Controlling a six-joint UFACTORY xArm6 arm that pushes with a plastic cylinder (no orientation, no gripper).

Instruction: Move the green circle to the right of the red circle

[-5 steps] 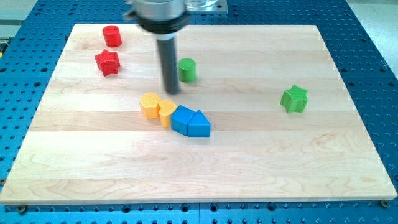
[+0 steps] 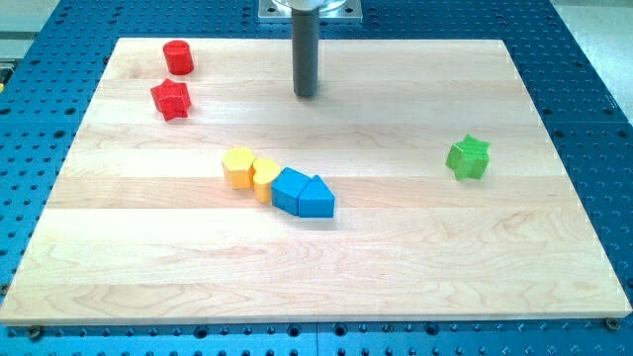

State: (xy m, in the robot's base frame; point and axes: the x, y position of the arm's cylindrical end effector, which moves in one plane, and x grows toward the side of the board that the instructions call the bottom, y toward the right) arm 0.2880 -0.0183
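1. Across most of the frame lies the wooden surface (image 2: 415, 257), set on a blue perforated bench.
2. Upper centre: the end effector is a plain dark rod with no jaws, so it neither opens nor closes and grips nothing. My tip (image 2: 306, 95) rests near the surface's top edge, well apart from every visible block.
3. Centre-left: a row of four touching blocks runs down towards the lower right. It is made up of a yellow block (image 2: 237, 167), a yellow heart-like block (image 2: 264, 177), a blue block (image 2: 290, 190) and a blue peaked block (image 2: 316, 197).
4. Right of centre: the green star (image 2: 468, 157) stands alone.
5. Upper left: the red star (image 2: 170, 99) sits just below the red circle (image 2: 178, 56), and the two are apart.
6. Task object: the green circle does not show anywhere in the frame. It is hidden behind the rod.
7. Step in hand, as judged: pushing the green circle back toward the top edge. Its place to the right of the red circle is unoccupied, so the placement is not yet done.
8. Next move, as judged: my tip must get to the right-hand side of the green circle, then push it left along the top strip and stop short of the red circle.
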